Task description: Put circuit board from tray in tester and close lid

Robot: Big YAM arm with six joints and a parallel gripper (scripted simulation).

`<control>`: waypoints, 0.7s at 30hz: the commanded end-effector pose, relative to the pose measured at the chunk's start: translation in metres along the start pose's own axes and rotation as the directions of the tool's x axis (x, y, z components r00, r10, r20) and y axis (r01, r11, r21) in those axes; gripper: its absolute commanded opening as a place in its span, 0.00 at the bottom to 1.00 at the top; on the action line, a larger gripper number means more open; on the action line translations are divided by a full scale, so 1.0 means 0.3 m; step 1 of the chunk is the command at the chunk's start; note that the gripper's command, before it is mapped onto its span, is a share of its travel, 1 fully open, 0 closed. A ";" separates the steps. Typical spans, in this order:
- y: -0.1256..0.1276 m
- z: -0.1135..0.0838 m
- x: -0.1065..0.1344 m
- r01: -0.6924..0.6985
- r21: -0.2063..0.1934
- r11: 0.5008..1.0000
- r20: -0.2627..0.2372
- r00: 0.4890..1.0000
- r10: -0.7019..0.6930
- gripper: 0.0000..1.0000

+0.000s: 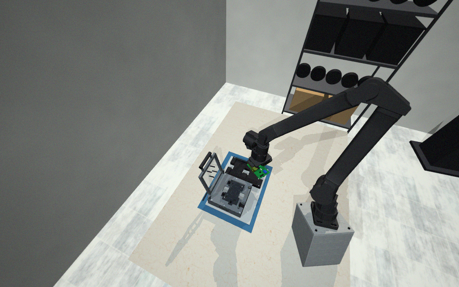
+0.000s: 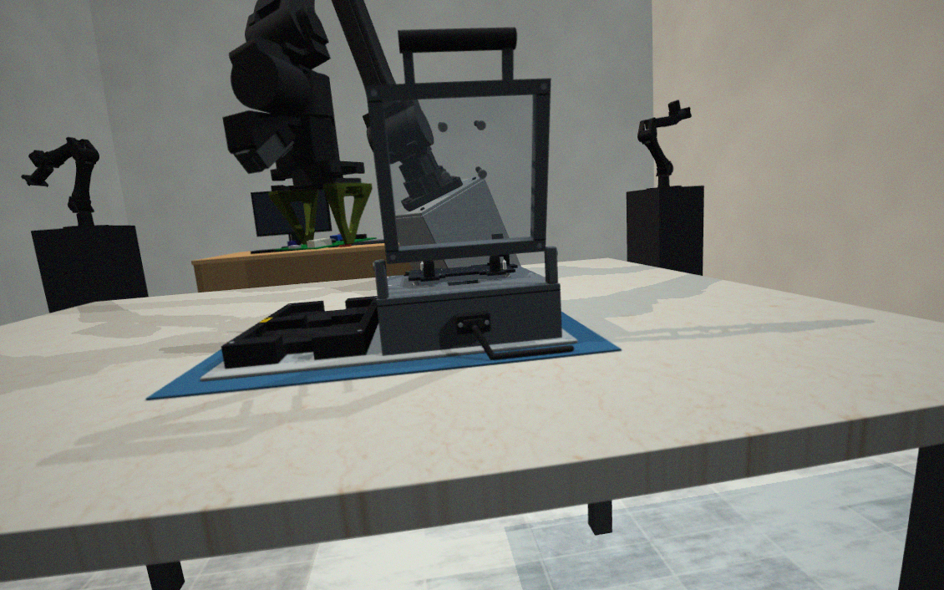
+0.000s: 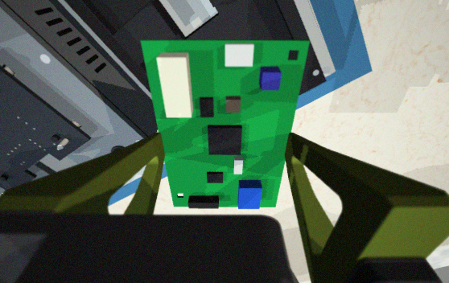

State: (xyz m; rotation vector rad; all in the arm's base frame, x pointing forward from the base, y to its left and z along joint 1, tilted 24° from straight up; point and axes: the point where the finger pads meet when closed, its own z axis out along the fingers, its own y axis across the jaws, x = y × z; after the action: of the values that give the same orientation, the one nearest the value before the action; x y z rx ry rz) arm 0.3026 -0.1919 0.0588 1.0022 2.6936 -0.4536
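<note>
My gripper (image 1: 258,170) (image 2: 327,242) (image 3: 224,141) is shut on the green circuit board (image 1: 260,172) (image 3: 263,120), fingers at its long edges. The board is face up and level, high above the tray (image 1: 254,181) (image 2: 252,353). In the wrist view its white connectors are at the top end, and it is turned at an angle to tray and tester. The tester (image 1: 224,205) (image 2: 424,322) stands beside the tray, its pin plate (image 1: 233,192) (image 3: 18,133) bare. The lid (image 1: 204,183) (image 2: 540,160) stands open, handle (image 1: 205,160) (image 2: 457,39) up. The latch hook (image 1: 241,205) is opposite the hinge.
A blue mat (image 1: 252,228) (image 2: 182,384) lies under tray and tester. The raised lid stands on the tester's side away from the arm's base (image 1: 322,246). A black cable (image 2: 535,352) leaves the tester's hinge side.
</note>
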 end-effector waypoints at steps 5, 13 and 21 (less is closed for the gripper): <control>0.017 -0.049 -0.071 0.222 -0.003 0.975 0.049 0.974 -0.221 0.72; 0.017 -0.049 -0.071 0.393 0.005 0.919 0.048 0.918 -0.393 0.72; 0.017 -0.049 -0.071 0.556 0.014 0.831 0.047 0.830 -0.556 0.72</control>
State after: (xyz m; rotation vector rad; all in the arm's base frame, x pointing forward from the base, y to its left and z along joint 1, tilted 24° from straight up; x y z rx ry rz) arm 0.3026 -0.1919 0.0588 0.3500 2.9204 -0.5327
